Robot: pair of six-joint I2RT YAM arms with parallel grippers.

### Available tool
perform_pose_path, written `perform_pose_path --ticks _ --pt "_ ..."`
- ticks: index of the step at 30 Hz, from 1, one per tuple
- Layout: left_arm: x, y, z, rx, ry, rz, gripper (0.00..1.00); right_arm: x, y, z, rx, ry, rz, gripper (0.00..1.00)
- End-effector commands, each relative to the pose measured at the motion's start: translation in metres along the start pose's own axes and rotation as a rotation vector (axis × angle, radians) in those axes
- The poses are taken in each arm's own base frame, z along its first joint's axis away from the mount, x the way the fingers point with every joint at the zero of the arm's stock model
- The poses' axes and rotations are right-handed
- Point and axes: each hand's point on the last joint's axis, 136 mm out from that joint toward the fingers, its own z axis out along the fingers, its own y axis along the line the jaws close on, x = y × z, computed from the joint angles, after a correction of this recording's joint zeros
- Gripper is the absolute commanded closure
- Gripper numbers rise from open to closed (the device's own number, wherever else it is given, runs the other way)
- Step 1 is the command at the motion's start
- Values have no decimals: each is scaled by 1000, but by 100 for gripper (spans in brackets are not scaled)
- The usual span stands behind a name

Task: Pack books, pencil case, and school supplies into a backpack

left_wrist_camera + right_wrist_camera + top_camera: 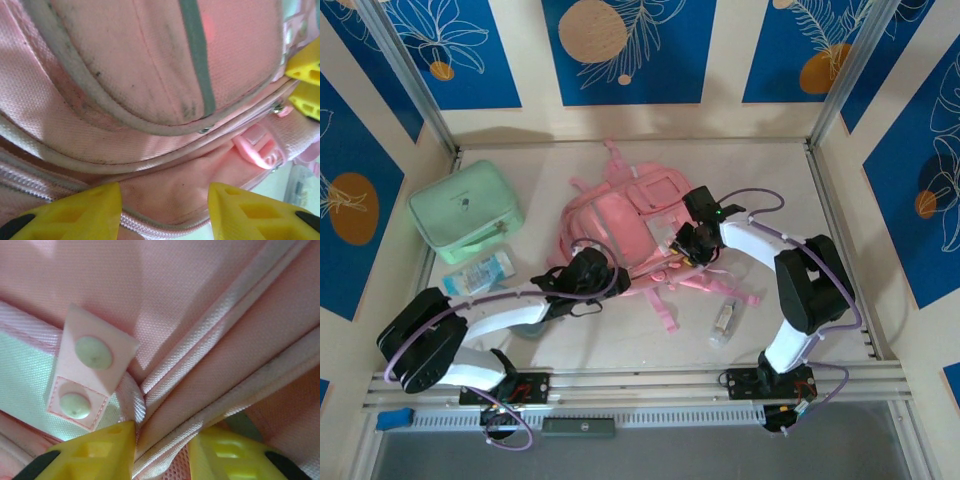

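Centrally, backpack [620,225] under both arms, left end effector [165,212] spread, right end effector [162,452] open around its seam

top external looks steeply down from behind the arm bases over the whole desk [620,345]; both wrist views sit very close against the pink backpack [620,225], their shared subject.

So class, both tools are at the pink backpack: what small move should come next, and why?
Probably close the right tool on the zip seam between its fingers and pull. The backpack looks zipped, and the bottle and blue packet lie outside.
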Motion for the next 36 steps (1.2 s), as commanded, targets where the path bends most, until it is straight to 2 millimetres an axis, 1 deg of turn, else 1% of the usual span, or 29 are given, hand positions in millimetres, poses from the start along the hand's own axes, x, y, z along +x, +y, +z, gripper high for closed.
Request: perform_pose_path --ticks 1,3,5,7,9,13,16,18,21,23,26,29,31,34,36 --pt "13 24 11 -59 50 33 51 -3 13 6 -48 -35 -32 75" --pt "10 23 17 -47 52 23 51 -4 15 5 -73 -40 -38 81" --pt "3 21 24 -23 44 32 51 -2 24 3 -130 -25 -81 88" --pt "-6 21 31 -17 43 40 51 1 27 0 -143 -13 -104 95" --pt "-15 24 39 -25 45 35 53 2 25 -3 -150 -16 -108 100" --pt "-38 31 52 -3 25 12 56 2 30 -13 -269 -23 -99 100" --pt "-55 35 54 7 10 -7 57 2 33 -21 -297 -19 -95 100" --pt "-69 33 49 17 -10 -7 57 6 38 -25 -321 -10 -92 100" --pt "-89 23 34 20 -49 26 56 11 43 -27 -357 -1 -57 100" --pt "-99 15 20 3 -67 64 55 8 50 -29 -398 -12 -28 100" --pt "-104 17 -6 -47 -92 77 52 3 59 -40 -455 -44 9 100" --pt "-100 14 -29 -48 -100 59 51 1 61 -54 -467 -103 45 100" --pt "-93 4 -39 -42 -92 51 50 2 59 -57 -475 -129 74 100" --pt "-74 -27 -45 22 -77 42 49 5 59 -58 -501 -132 122 100" --pt "-63 -46 -45 50 -69 42 49 6 60 -59 -502 -130 140 100"
